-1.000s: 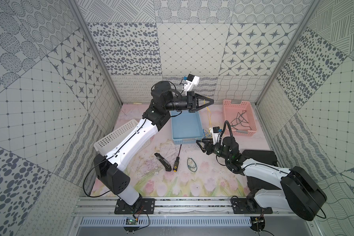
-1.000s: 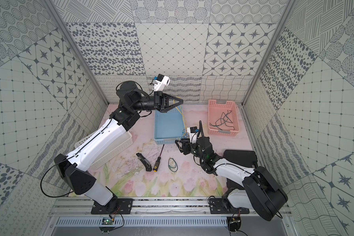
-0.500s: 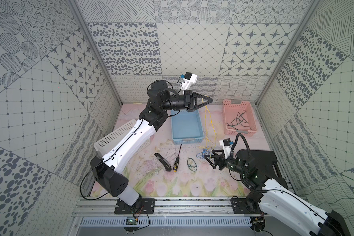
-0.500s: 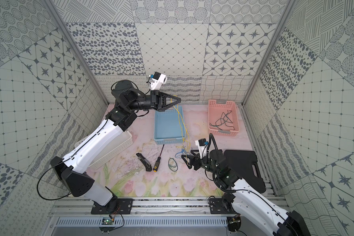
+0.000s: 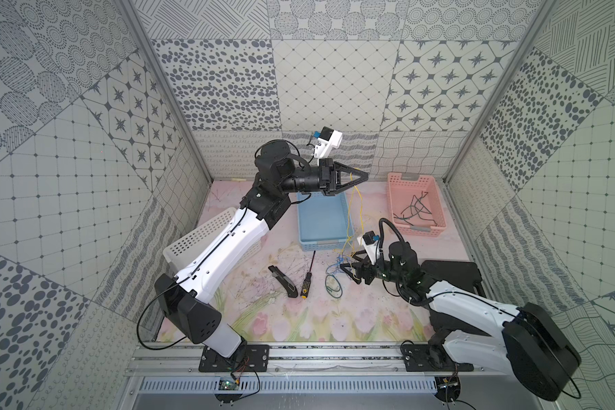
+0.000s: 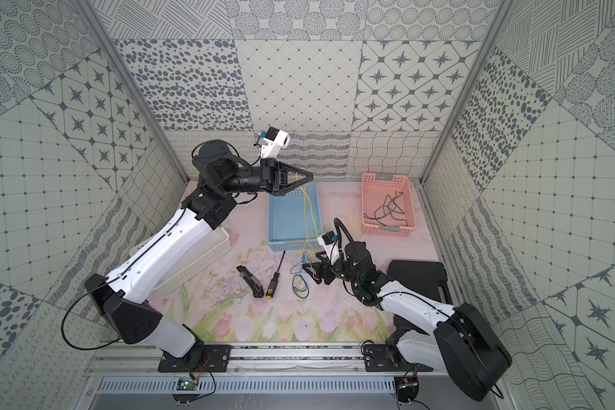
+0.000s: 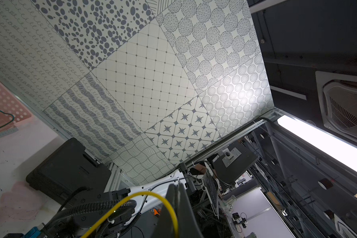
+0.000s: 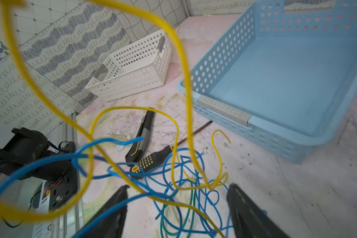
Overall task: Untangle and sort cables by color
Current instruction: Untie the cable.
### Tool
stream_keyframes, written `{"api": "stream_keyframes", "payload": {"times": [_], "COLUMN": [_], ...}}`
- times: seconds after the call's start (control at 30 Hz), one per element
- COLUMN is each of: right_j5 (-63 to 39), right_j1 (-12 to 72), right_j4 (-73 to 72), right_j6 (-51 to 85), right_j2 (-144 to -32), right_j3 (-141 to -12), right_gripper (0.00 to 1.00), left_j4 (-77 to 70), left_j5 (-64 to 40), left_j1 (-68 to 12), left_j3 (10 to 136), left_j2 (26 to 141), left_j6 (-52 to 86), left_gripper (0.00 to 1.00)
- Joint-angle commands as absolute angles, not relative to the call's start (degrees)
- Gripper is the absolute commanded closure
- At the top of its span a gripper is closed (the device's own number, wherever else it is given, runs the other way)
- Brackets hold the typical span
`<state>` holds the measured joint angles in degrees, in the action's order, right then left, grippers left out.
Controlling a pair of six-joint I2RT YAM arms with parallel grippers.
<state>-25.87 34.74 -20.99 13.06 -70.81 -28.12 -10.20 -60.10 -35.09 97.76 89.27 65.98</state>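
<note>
My left gripper (image 5: 364,175) is raised over the blue basket (image 5: 322,227) and is shut on a yellow cable (image 7: 153,194). The yellow cable (image 5: 351,209) hangs from it down to a tangle of blue cables (image 8: 173,164) and yellow ones on the mat. My right gripper (image 5: 345,269) is low at this tangle, open, with its fingers (image 8: 120,197) on either side of the blue, yellow and green strands (image 8: 192,202). A green cable loop (image 5: 334,285) lies just in front. Dark cables (image 5: 414,209) lie in the pink basket (image 5: 419,230).
A white basket (image 5: 206,238) sits at the left under my left arm. A black-and-yellow screwdriver (image 5: 308,277) and a utility knife (image 5: 283,280) lie left of the tangle. A black case (image 5: 451,275) lies beside my right arm.
My right gripper came down from beside the blue basket's front corner to the tangle, and its jaws widened and then narrowed. My left gripper stays raised with the yellow cable.
</note>
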Motion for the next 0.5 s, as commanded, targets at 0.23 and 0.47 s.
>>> {"api": "stream_keyframes", "payload": {"times": [0.23, 0.47], "right_j5": [-17.1, -7.64], "right_j1": [34.6, 32.08], "right_j4": [-29.49, -17.96], "right_j6": [19.37, 19.15], "right_j2": [-71.33, -66.87], "right_j3": [-22.61, -20.77], "right_gripper": [1.0, 1.0], "left_j4": [-21.54, -21.28], "left_j5": [-61.66, -58.79], "left_j1": [-34.24, -31.12], "left_j3": [99.89, 106.29], "left_j2": [87.98, 86.99], "left_j6": [71.21, 73.13], "left_gripper": [1.0, 1.0]}}
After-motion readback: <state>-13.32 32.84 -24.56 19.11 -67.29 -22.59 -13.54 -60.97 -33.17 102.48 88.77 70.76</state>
